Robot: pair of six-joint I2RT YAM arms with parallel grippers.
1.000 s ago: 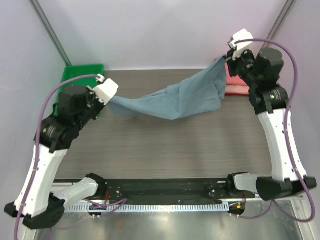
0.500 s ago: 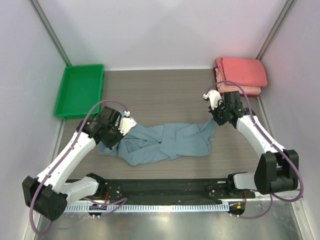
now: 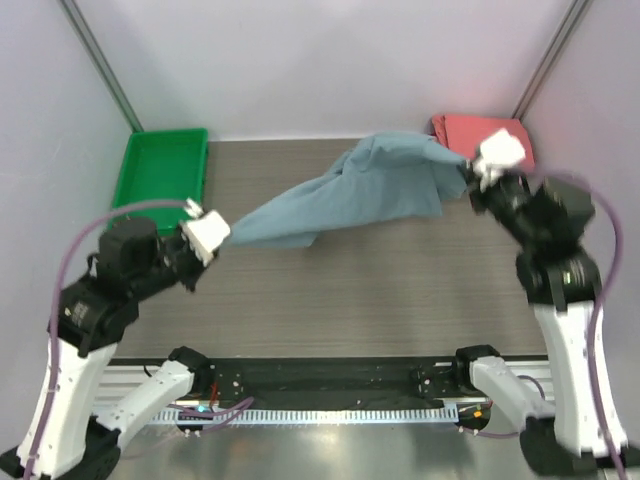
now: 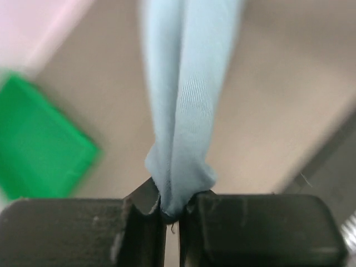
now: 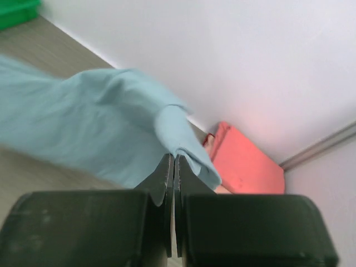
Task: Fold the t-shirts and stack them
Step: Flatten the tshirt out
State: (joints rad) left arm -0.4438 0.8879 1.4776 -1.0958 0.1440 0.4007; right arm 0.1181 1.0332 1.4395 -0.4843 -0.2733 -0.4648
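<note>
Hanging loosely between left gripper (image 3: 217, 236) and right gripper (image 3: 470, 172): 1 blue-grey t-shirt (image 3: 375, 190).

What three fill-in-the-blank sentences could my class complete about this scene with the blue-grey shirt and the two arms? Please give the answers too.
1. The left gripper and the right gripper are each ____ on one end of the blue-grey t-shirt, which hangs between them.
2. The folded coral-red shirts lie at the far ____ corner of the table.
3. The tray at the far left is coloured ____.

Missing words: shut; right; green.
</note>
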